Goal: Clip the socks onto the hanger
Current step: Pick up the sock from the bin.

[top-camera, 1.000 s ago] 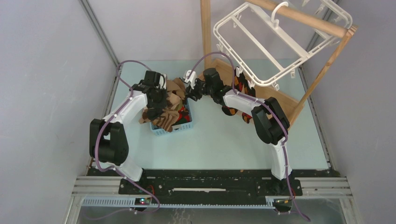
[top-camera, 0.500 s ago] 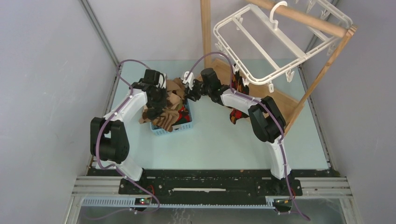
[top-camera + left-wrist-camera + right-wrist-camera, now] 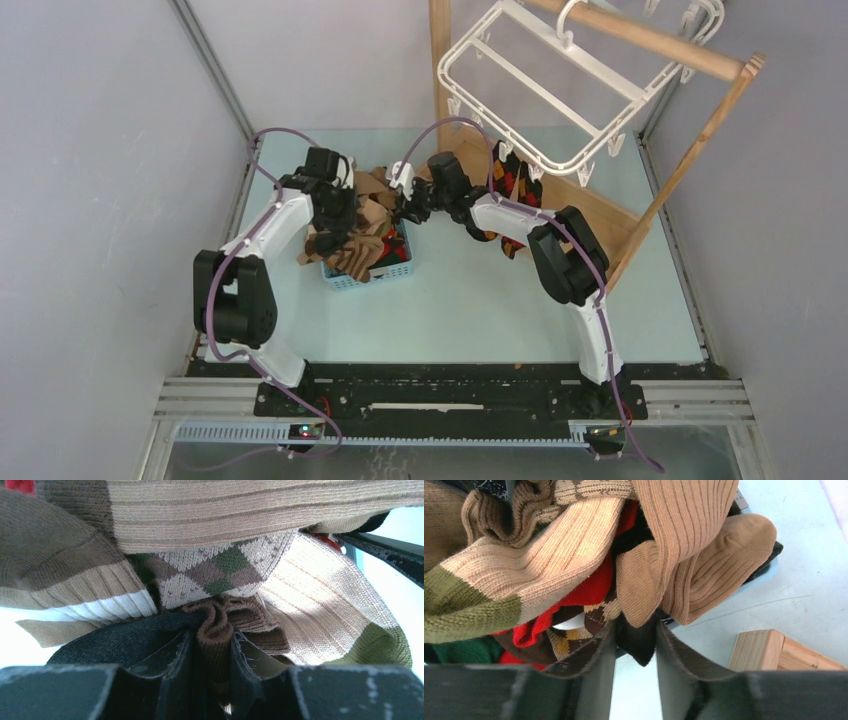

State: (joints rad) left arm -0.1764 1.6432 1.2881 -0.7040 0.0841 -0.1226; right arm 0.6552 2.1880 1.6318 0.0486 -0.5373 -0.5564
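Our left gripper (image 3: pixel 214 650) has its jaws pinched on one brown sock (image 3: pixel 212 622). The right gripper (image 3: pixel 634 650) is closing its jaws on one black sock (image 3: pixel 636 645). Both reach into one heaped blue basket (image 3: pixel 345 282). Beyond it, one hanger (image 3: pixel 545 90) hangs on the wooden stand (image 3: pixel 650 42), with argyle socks (image 3: pixel 510 180) below.

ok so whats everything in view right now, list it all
socks: a pile, count unclear; tan, brown, red, green, black; in the basket
basket: 1, blue, left of the table's middle
hanging socks: count unclear, black and red argyle, under the hanger's near edge
hanger: 1, white, on the stand's rail
stand: 1, tan wood, back right
table: 1, pale blue-green, under everything
left gripper: 1, black, shut on a brown sock in the pile
right gripper: 1, black, closing on a black sock at the pile's edge
arms: 2, white and black, left arm and right arm, both reaching to the basket
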